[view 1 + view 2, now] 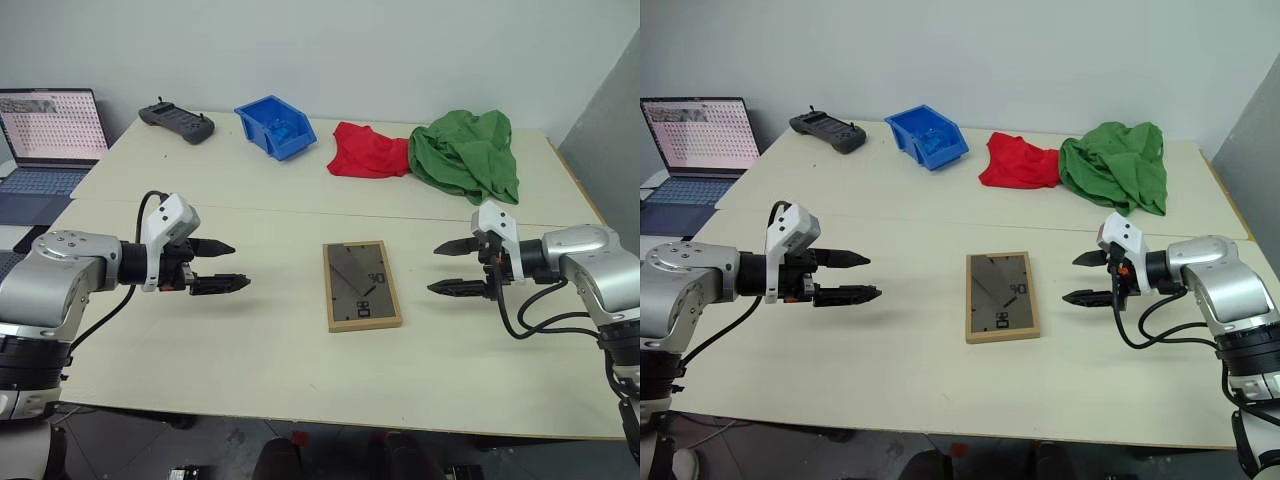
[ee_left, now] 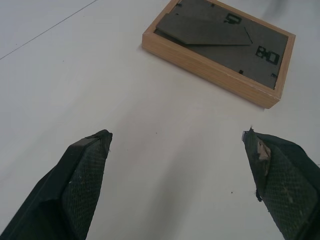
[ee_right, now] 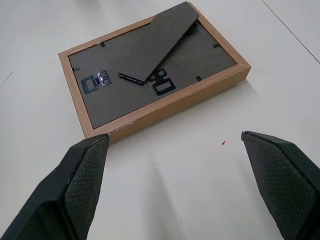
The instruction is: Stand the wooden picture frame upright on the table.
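The wooden picture frame (image 1: 361, 285) lies flat and face down near the middle of the table (image 1: 270, 210). Its dark grey back panel and fold-out stand face up, as the left wrist view (image 2: 220, 47) and the right wrist view (image 3: 150, 67) both show. My left gripper (image 1: 225, 265) hovers to the left of the frame, open, its fingertips pointing toward it with nothing between them. To the frame's right, my right gripper (image 1: 447, 268) also stands open and empty, pointing back at the frame. Neither gripper touches the frame.
Along the far side of the table sit a black controller (image 1: 176, 122), a blue bin (image 1: 275, 125), a red cloth (image 1: 367, 151) and a green cloth (image 1: 467, 152). A laptop (image 1: 45, 135) stands off the table's left edge. A seam (image 1: 300, 213) crosses the tabletop.
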Controlling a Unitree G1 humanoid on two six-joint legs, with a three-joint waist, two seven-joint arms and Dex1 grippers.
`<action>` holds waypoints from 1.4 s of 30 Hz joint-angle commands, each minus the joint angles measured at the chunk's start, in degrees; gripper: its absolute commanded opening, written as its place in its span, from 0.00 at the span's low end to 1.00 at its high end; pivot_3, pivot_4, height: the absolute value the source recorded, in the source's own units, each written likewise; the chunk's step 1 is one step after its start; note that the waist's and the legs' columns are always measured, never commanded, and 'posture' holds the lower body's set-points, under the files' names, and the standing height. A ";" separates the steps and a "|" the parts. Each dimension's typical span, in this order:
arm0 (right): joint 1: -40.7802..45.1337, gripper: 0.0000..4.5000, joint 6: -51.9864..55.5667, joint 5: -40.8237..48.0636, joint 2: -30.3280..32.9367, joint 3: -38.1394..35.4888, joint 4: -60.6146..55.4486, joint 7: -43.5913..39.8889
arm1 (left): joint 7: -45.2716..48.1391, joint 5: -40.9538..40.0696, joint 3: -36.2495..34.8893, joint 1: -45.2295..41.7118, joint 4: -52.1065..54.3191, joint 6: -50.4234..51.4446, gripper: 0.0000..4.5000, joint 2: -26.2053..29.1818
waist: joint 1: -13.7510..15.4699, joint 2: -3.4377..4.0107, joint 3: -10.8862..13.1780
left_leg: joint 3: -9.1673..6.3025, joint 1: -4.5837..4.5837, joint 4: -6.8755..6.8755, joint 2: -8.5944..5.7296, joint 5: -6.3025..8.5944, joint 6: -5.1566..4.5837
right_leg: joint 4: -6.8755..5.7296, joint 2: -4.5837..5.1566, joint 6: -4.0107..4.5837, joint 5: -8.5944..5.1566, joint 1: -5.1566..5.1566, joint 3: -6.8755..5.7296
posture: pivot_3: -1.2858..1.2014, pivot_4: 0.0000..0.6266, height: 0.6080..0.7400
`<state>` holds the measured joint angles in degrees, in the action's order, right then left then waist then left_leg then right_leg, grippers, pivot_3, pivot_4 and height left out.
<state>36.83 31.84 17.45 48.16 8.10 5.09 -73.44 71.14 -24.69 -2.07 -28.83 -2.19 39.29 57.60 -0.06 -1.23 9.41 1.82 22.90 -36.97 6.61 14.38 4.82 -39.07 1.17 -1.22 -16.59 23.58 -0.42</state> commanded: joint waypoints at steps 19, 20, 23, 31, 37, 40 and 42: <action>-0.20 0.96 -2.16 -1.10 1.49 -1.71 1.51 -0.89 | 0.44 -0.46 0.28 -2.60 -1.01 -0.09 0.92 -2.06 | 0.00 0.00 0.00 | 0.00 0.00 0.00 0.00 0.00 0.00 | -0.01 0.00 0.00 0.00 0.00 0.00 | 0.52 0.24 1.00; -0.33 0.91 -1.95 -0.94 1.47 -1.99 1.45 -0.64 | 0.47 -0.47 0.25 -2.75 -1.08 -0.26 0.90 -2.40 | 0.00 0.00 0.00 | 0.00 0.00 0.00 0.00 0.00 0.00 | -0.01 0.00 0.00 0.00 0.00 0.00 | 0.52 0.24 1.00; -1.03 0.75 -3.95 -2.21 1.57 -2.09 2.05 0.75 | -0.29 -0.08 0.30 -3.60 -1.52 -0.63 0.75 -3.78 | 0.00 0.00 0.00 | 0.00 0.01 -0.01 0.00 0.00 0.00 | -0.01 0.00 0.00 0.00 0.00 0.00 | 0.52 0.24 1.00; -3.70 0.35 -6.17 -4.05 0.41 -1.61 1.42 4.59 | -3.46 2.60 2.76 -2.67 -0.93 -2.29 0.39 -7.24 | 0.01 0.00 0.00 | 0.01 -0.01 -0.02 -0.01 0.00 0.00 | -0.01 0.00 0.00 0.00 -0.02 0.01 | 0.52 0.24 1.00; -6.05 0.06 -7.85 -6.66 -4.12 -0.27 1.58 10.81 | -8.11 3.52 5.31 1.05 1.98 -2.27 0.12 -12.92 | -0.02 -0.01 -0.02 | 0.01 -0.06 -0.02 -0.01 0.00 0.00 | -0.02 0.00 0.00 0.00 -0.07 0.03 | 0.52 0.24 1.00; -6.34 0.00 -8.37 -7.79 -6.46 0.75 1.83 12.28 | -9.23 4.27 6.75 1.08 1.34 -2.81 0.01 -15.46 | 0.00 -0.01 -0.02 | 0.00 -0.01 -0.04 -0.01 -0.01 0.01 | -0.03 0.00 0.00 0.01 -0.05 0.02 | 0.52 0.24 1.00; -6.45 0.00 -8.62 -8.18 -7.46 1.21 1.91 12.75 | -9.68 4.74 7.59 0.60 0.35 -3.29 0.01 -16.58 | 0.00 -0.01 -0.02 | 0.00 -0.02 -0.04 -0.01 -0.01 0.01 | -0.04 0.00 0.00 0.01 -0.05 0.02 | 0.52 0.24 1.00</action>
<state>30.19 24.43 9.72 41.17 9.80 7.68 -61.39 62.07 -20.48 5.36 -27.02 -2.23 37.25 41.58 -0.06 -1.24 9.39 1.82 22.87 -37.01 6.60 14.38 4.82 -39.11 1.18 -1.22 -16.59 23.52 -0.41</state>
